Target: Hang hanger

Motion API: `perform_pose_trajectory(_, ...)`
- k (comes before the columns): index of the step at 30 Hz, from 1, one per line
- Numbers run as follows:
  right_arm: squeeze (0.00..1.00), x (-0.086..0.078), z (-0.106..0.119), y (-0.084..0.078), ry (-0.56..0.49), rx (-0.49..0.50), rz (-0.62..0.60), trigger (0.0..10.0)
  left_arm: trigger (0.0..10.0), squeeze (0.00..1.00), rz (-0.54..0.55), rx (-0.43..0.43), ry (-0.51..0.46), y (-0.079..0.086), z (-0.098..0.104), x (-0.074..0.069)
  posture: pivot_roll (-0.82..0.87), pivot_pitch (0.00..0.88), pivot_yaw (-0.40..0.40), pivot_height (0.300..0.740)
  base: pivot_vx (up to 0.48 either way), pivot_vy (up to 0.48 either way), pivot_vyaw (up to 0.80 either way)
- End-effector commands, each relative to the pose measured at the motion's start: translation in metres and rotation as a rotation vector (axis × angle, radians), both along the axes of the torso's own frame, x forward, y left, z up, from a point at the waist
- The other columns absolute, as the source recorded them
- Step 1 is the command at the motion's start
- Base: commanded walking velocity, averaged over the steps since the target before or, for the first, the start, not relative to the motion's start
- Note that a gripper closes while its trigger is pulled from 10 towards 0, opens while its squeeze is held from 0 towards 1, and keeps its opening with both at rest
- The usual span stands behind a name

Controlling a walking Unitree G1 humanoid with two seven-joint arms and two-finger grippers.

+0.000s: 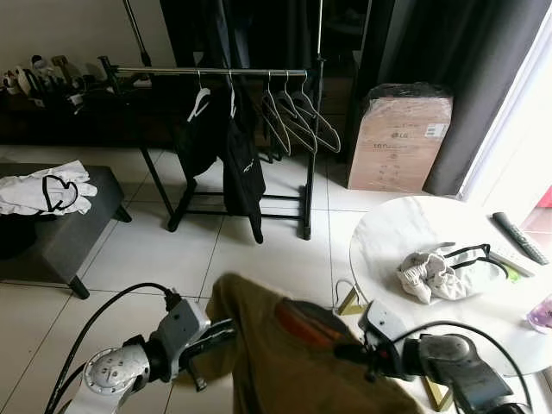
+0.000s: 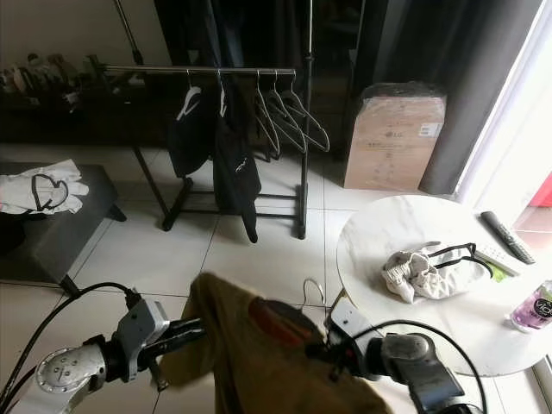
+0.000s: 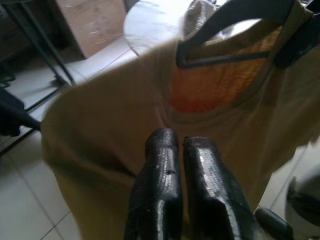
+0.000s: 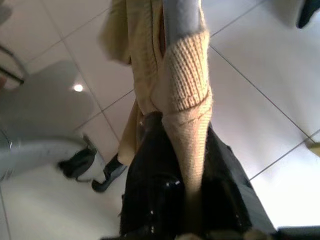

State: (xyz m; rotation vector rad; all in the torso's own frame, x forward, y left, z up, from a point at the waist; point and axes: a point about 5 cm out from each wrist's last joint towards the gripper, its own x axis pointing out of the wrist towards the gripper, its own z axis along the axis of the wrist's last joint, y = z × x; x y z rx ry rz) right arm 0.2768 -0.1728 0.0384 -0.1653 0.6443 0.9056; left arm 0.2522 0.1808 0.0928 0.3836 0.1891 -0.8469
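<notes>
Low in front of the robot, the mustard-brown knit sweater (image 1: 285,362) on its dark plastic hanger (image 3: 227,30) hangs between both arms, right pincer (image 4: 185,165) clamped on its shoulder, left pincer (image 3: 180,165) closed empty against the fabric, black metal clothes rail (image 1: 211,72) well ahead.

The left gripper (image 3: 179,150) has its two black fingers (image 3: 161,165) pressed together, their tips against a mustard-yellow shirt (image 3: 115,130) that hangs in front of them. The shirt has an orange lining (image 3: 220,75) inside its neck and sits on a dark hanger (image 3: 230,35), whose bar crosses the collar. Behind lie a round white table (image 3: 150,20), a cardboard box (image 3: 92,22) on the pale tiled floor (image 3: 30,210), and the dark legs of a clothes rack (image 3: 35,45).
</notes>
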Motion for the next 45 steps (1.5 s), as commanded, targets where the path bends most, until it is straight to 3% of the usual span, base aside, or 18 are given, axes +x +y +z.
perform_pose_trajectory(1, 0.0, 0.007, 0.006, -0.004, -0.016, 0.036, -0.078, 0.0, 10.0, 1.0, 0.019, 0.003, 0.002, -0.001, 0.0, -0.002, -0.08, 0.087, 0.016, 0.74, 0.0, 0.0, 0.0)
perform_pose_trajectory(2, 0.0, 0.009, 0.01, 0.005, -0.012, 0.102, -0.118, 0.0, 10.0, 1.0, 0.059, -0.003, -0.017, -0.01, 0.001, -0.002, -0.07, 0.093, 0.019, 0.74, 0.0, 0.0, 0.0)
perform_pose_trajectory(5, 0.0, 0.007, 0.018, 0.015, -0.01, 0.157, -0.103, 0.0, 10.0, 1.0, 0.111, -0.001, -0.051, -0.02, -0.001, -0.002, -0.07, 0.095, 0.018, 0.74, 0.0, 0.0, 0.0)
perform_pose_trajectory(10, 0.0, -0.001, 0.026, 0.024, -0.021, 0.158, 0.001, 0.0, 10.0, 1.0, 0.243, 0.016, -0.075, -0.032, -0.005, 0.005, -0.08, 0.101, 0.015, 0.74, 0.0, 0.0, 0.0)
perform_pose_trajectory(15, 0.0, -0.01, 0.034, 0.027, -0.021, 0.163, 0.105, 0.0, 10.0, 1.0, 0.23, 0.043, -0.095, -0.051, -0.004, 0.007, -0.08, 0.105, 0.014, 0.74, 0.0, 0.0, 0.0)
perform_pose_trajectory(17, 0.0, -0.019, 0.038, 0.028, -0.027, 0.16, 0.194, 0.0, 10.0, 1.0, 0.238, 0.059, -0.131, -0.056, -0.001, 0.011, -0.08, 0.106, 0.014, 0.74, 0.0, 0.0, 0.0)
perform_pose_trajectory(20, 0.0, -0.024, 0.038, 0.027, -0.019, 0.147, 0.234, 0.0, 10.0, 1.0, 0.268, 0.072, -0.163, -0.057, 0.0, 0.014, -0.08, 0.106, 0.014, 0.74, 0.0, 0.0, 0.0)
perform_pose_trajectory(21, 0.0, -0.025, 0.038, 0.026, -0.016, 0.141, 0.241, 0.0, 10.0, 0.6, 0.272, 0.072, -0.174, -0.058, 0.001, 0.014, -0.08, 0.103, 0.014, 0.74, 0.0, 0.0, 0.0)
perform_pose_trajectory(22, 0.0, -0.025, 0.038, 0.026, -0.016, 0.141, 0.241, 0.0, 10.0, 0.6, 0.272, 0.072, -0.174, -0.058, 0.001, 0.014, -0.08, 0.103, 0.014, 0.74, 0.0, 0.0, 0.0)
perform_pose_trajectory(23, 0.0, -0.027, 0.038, 0.025, -0.014, 0.138, 0.244, 0.0, 10.0, 0.0, 0.266, 0.069, -0.186, -0.06, 0.002, 0.015, -0.08, 0.102, 0.014, 0.74, 0.0, 0.0, 0.0)
perform_pose_trajectory(31, 0.0, -0.018, 0.039, 0.029, -0.032, 0.127, 0.203, 0.0, 10.0, 0.0, 0.274, 0.088, -0.246, -0.071, 0.009, 0.021, -0.08, 0.089, 0.015, 0.74, 0.0, 0.0, 0.0)
perform_pose_trajectory(35, 0.0, -0.007, 0.04, 0.035, -0.042, 0.129, 0.132, 0.0, 10.0, 0.0, 0.215, 0.135, -0.255, -0.076, 0.007, 0.018, -0.08, 0.084, 0.016, 0.74, 0.0, 0.0, 0.0)
perform_pose_trajectory(40, 0.0, 0.005, 0.045, 0.046, -0.032, 0.175, 0.081, 0.0, 10.0, 0.0, 0.066, 0.177, -0.189, -0.087, 0.0, 0.004, -0.07, 0.075, 0.018, 0.74, 0.0, 0.0, 0.0)
perform_pose_trajectory(45, 0.0, 0.006, 0.045, 0.051, -0.013, 0.192, 0.073, 0.0, 10.0, 0.0, 0.087, 0.184, -0.246, -0.089, 0.004, 0.005, -0.06, 0.068, 0.017, 0.74, 0.0, 0.0, 0.0)
